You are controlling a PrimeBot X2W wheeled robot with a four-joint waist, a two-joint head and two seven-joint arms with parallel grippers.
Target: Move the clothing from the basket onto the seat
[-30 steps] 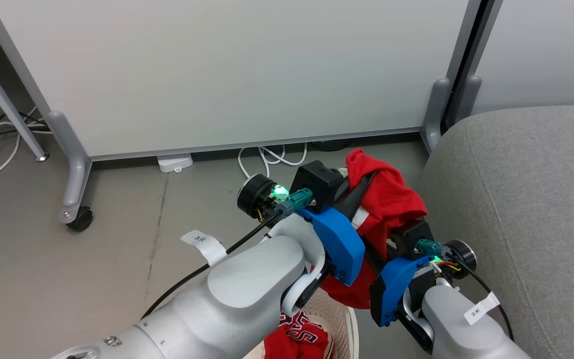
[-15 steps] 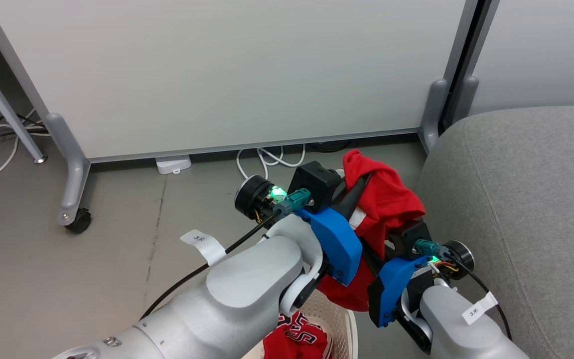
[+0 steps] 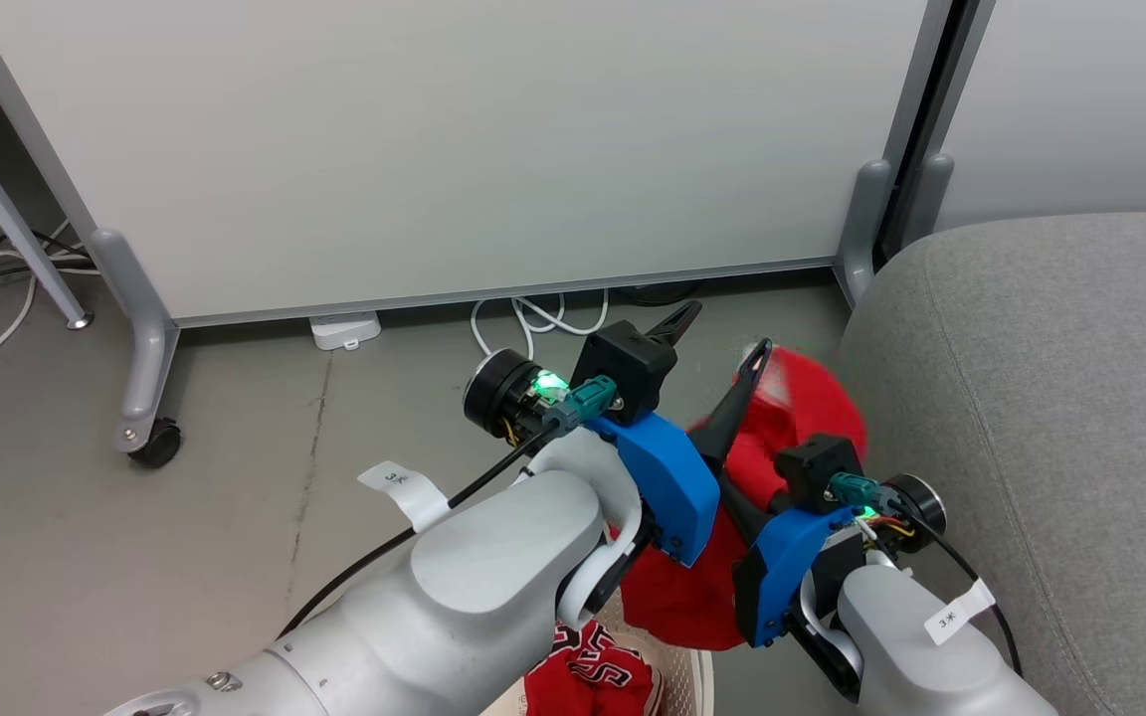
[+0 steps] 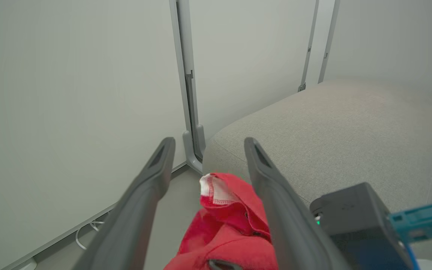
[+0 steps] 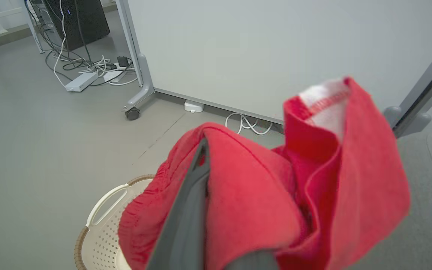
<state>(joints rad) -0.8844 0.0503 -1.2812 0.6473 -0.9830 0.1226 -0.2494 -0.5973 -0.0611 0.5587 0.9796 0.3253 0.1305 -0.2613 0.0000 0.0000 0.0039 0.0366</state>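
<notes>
**Left hand spread, right hand pinching red garment beside sofa**

Head view, left to right:
- Partition panel [image 3: 434, 149] on wheeled legs, caster [image 3: 157, 438] on the grey floor [image 3: 86, 557], white cables [image 3: 533, 313] under the panel's bottom edge.
- Left hand [image 3: 717, 338]: fingers spread wide, nothing clamped. Its wrist view has the red garment [image 4: 231, 225] sitting low between the two fingers, white hem on top. Can't tell if the cloth touches either finger.
- Red garment [image 3: 802, 418]: up in the air between the two hands, its lower part hanging just above the basket [image 3: 702, 686].
- Lettered garment [image 3: 593, 676]: in the basket, bottom edge of view, partly under the left forearm.
- Right hand [image 5: 203, 157]: pressed together, pinching the red garment. The cloth is bunched over the fingers; one dark finger shows through a fold.
- Sofa [image 3: 1031, 398]: far right, just beside the red garment, with no clothing on it.
</notes>
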